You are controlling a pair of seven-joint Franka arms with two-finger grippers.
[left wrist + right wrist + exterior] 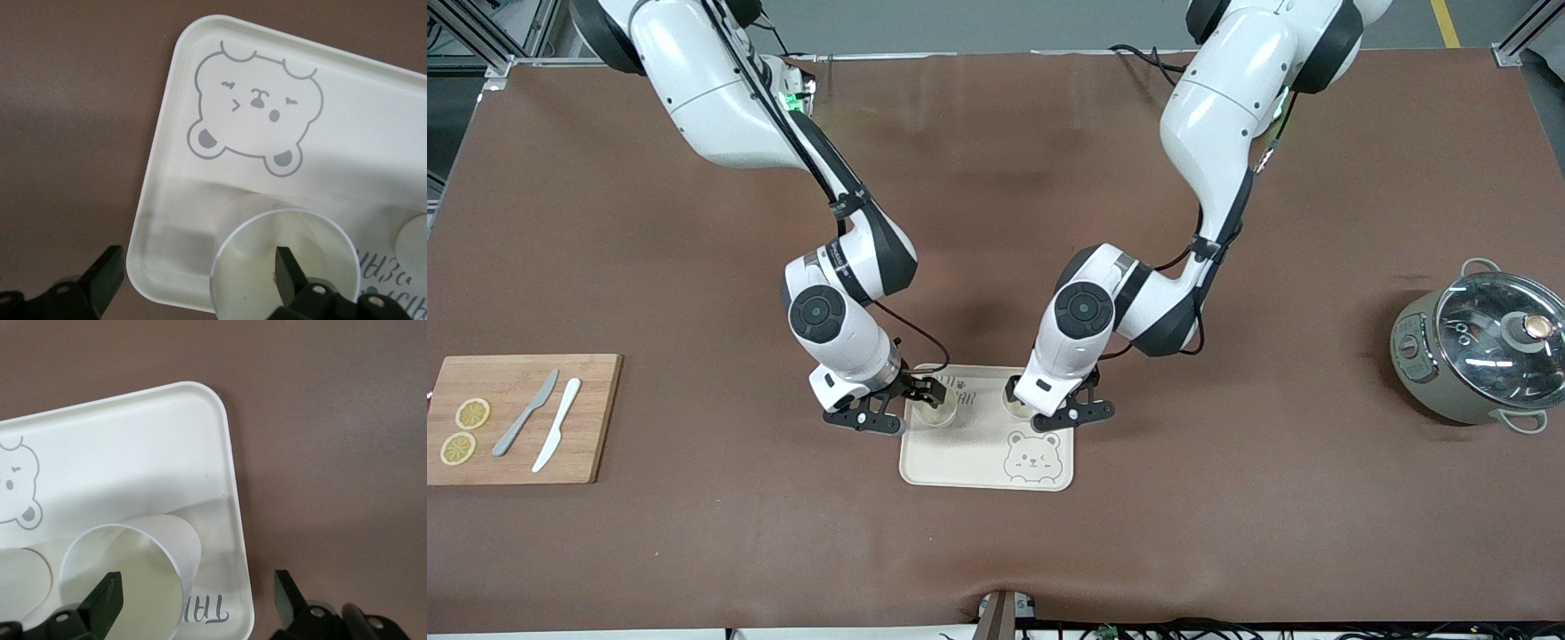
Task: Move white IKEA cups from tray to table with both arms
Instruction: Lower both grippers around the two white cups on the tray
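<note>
Two white IKEA cups stand upright on the cream bear-printed tray [969, 467], along its edge farther from the front camera. One cup [935, 412] is at the tray's end toward the right arm, the other cup [1014, 406] at the end toward the left arm. My right gripper [903, 404] is open low over the first cup [123, 577]: one finger [107, 599] is inside its rim, the other [288, 595] outside the tray [133, 447]. My left gripper [1051, 407] is open over the second cup [283, 263] in the same way, with one finger [288, 270] inside the rim. The tray also shows in the left wrist view [373, 120].
A wooden cutting board [591, 418] with two lemon slices [464, 430], a grey knife [525, 425] and a white knife [557, 436] lies toward the right arm's end. A grey pot with a glass lid [1485, 356] stands toward the left arm's end.
</note>
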